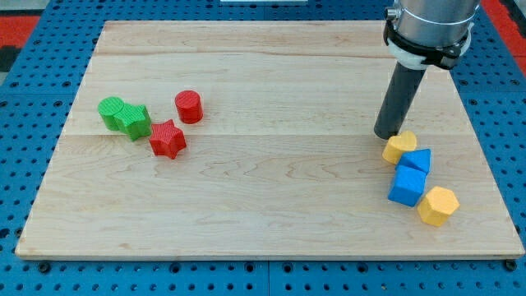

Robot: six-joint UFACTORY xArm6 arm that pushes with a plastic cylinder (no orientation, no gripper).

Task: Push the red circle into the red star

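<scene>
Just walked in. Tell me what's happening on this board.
My tip is down on the wooden board at the view's right, right beside a yellow block in a cluster with two blue blocks and another yellow block. The job is on the view's left: the red circle sits just above and right of the red star, with a small gap between them. Two green blocks lie left of the star. I am nowhere near the circle.

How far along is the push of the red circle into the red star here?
Nothing looks done: the red circle block sits apart from the red star block, toward the view's top right of it. In hand: nothing; my tip is far off at the view's right, beside a yellow block. Left: cross over and make the whole push.
</scene>
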